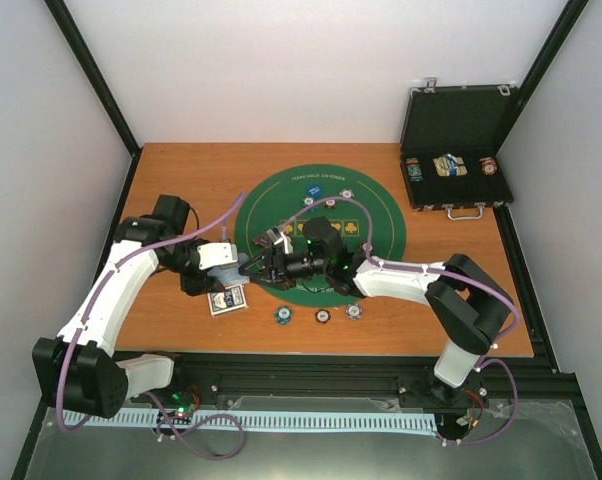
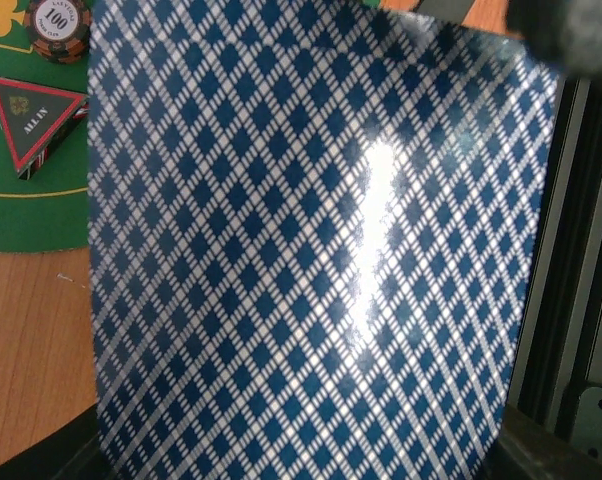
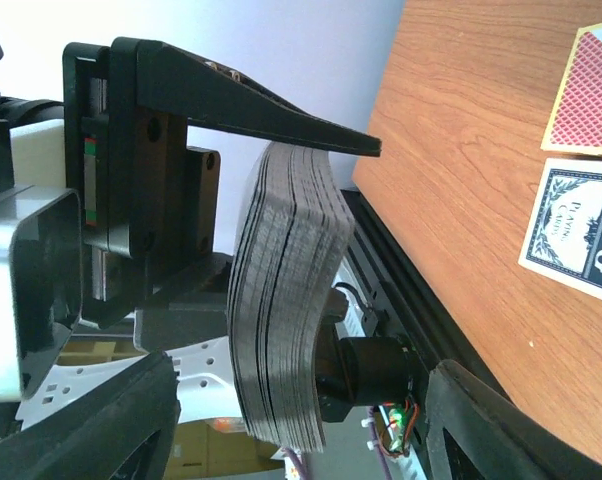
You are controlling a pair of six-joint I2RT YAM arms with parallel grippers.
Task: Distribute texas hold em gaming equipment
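My left gripper [image 1: 219,276] is shut on a thick deck of playing cards [image 3: 286,300], held on edge over the left rim of the green poker mat [image 1: 381,215]. The deck's blue diamond back [image 2: 311,250] fills the left wrist view and hides that gripper's fingers. My right gripper [image 3: 296,430] faces the deck with its jaws partly open and closing; its fingers [image 3: 101,420] do not touch the cards. A black-and-red triangle marker [image 2: 36,115] and a striped chip [image 2: 59,22] lie on the mat. Three chips [image 1: 323,316] sit along the mat's near edge, several [image 1: 308,201] at its far side.
A blue card box [image 1: 228,300] lies on the wooden table left of the mat, also in the right wrist view [image 3: 581,230], beside a red-backed card [image 3: 586,95]. An open black case [image 1: 461,120] with chips and cards stands at the back right.
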